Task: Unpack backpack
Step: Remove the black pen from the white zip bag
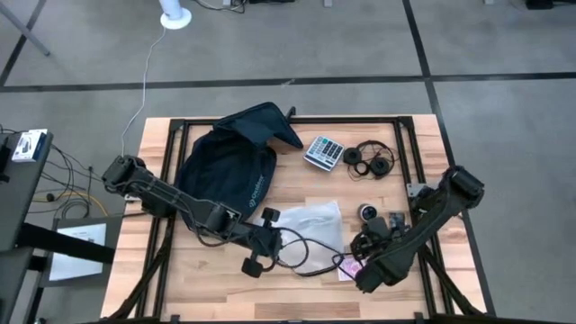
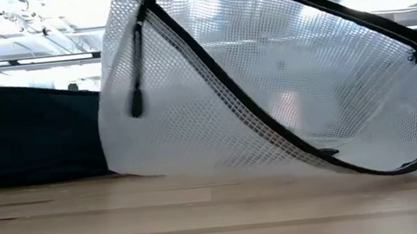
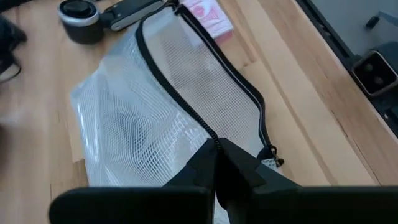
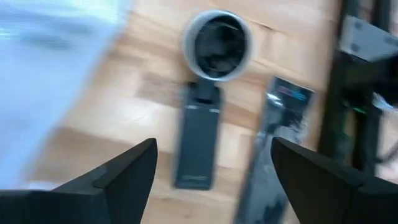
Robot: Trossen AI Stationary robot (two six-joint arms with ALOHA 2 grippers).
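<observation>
The dark navy backpack (image 1: 229, 162) lies open at the table's far left and shows as a dark mass (image 2: 29, 133) in the low view. A clear mesh pouch (image 1: 313, 223) with a black zip edge lies near the table's middle. My left gripper (image 3: 216, 163) is shut on it. The pouch's bottom (image 2: 222, 170) rests on the wood and its zip pull (image 2: 137, 101) hangs free. My right gripper (image 4: 214, 171) stands open above a round dark lens-like device (image 4: 217, 45) on a flat black stand (image 4: 198, 149), touching nothing. My left gripper pinches the pouch's black zip edge (image 3: 211, 138) between its two shut fingers, coming slanting down from the table's left. That edge is raised and the mesh wall slopes down from it. The pouch's lower part lies on the table.
A calculator (image 1: 324, 151) and black headphones (image 1: 371, 159) lie at the far right. A pink packet (image 1: 349, 267) lies near the front edge beside the pouch. A dark wrapped item (image 4: 283, 124) lies next to the stand. Black frame rails (image 1: 409, 144) run along the table's sides.
</observation>
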